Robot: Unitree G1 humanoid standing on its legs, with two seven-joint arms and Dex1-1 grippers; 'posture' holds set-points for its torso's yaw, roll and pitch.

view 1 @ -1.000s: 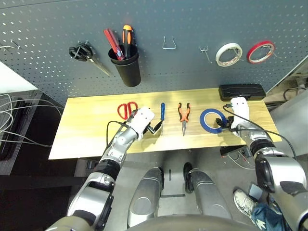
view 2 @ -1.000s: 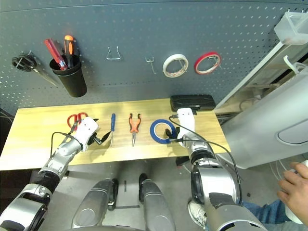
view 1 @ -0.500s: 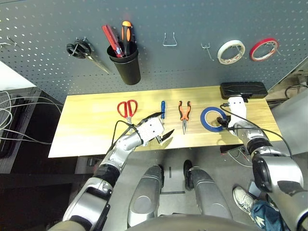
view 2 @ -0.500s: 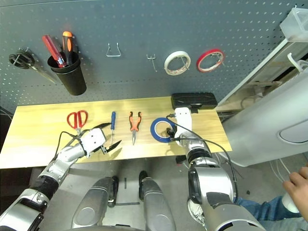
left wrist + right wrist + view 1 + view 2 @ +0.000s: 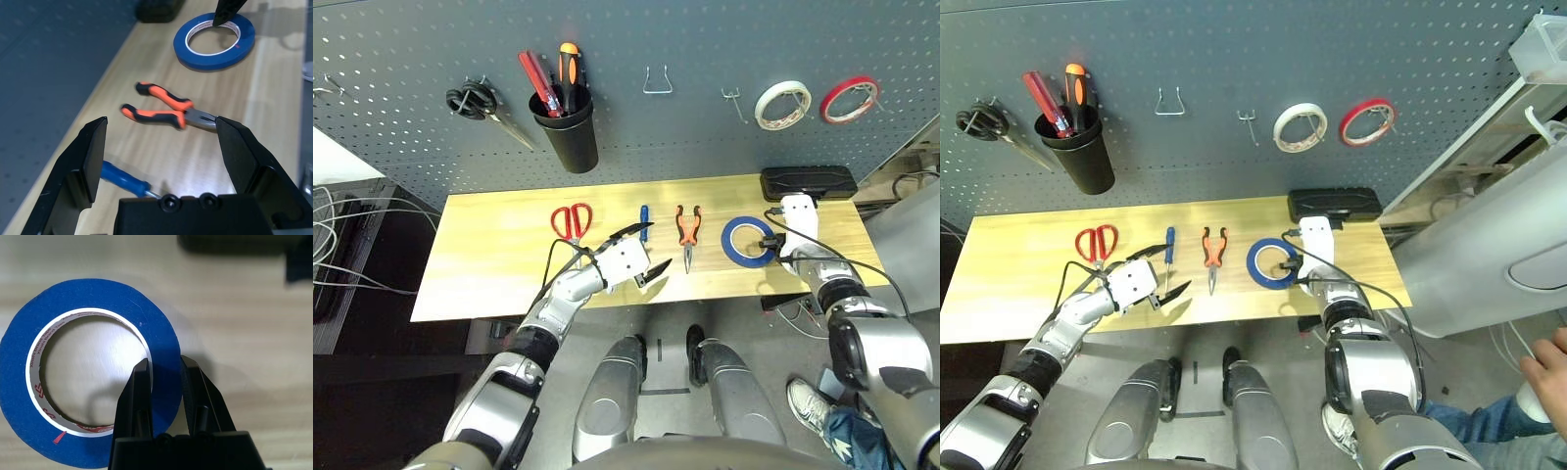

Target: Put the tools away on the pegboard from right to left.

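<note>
I found the right gripper (image 5: 165,363) pinching the near right rim of the wide blue tape roll (image 5: 168,340), one finger inside the ring and the other outside. The roll lay flat on the right part of the table (image 5: 480,255), near the black case (image 5: 808,182). The left gripper (image 5: 161,120) stood with its jaws spread, above the table beside the small screwdriver (image 5: 122,177).

I judged the chief hazard to be the one-sided grip: with its weight beyond the fingertips, the roll could have sagged, twisted or slipped out once lifted. On the pegboard (image 5: 636,147), the bare hook (image 5: 732,98) was just left of the white tape roll (image 5: 765,110); an approach too far right could have knocked that roll. A tilted ring could have missed the prong. A low sweep of the left arm could have pushed the screwdriver, or the pliers (image 5: 682,227) to its right; the red-handled scissors (image 5: 556,225) lay farther left.

The blue roll's white core bore small red print, in which I made out "Brand", less surely "Tape", and red chevron-like marks. The maker's name I could not confirm. Lettering on the white roll was too small to read.
</note>
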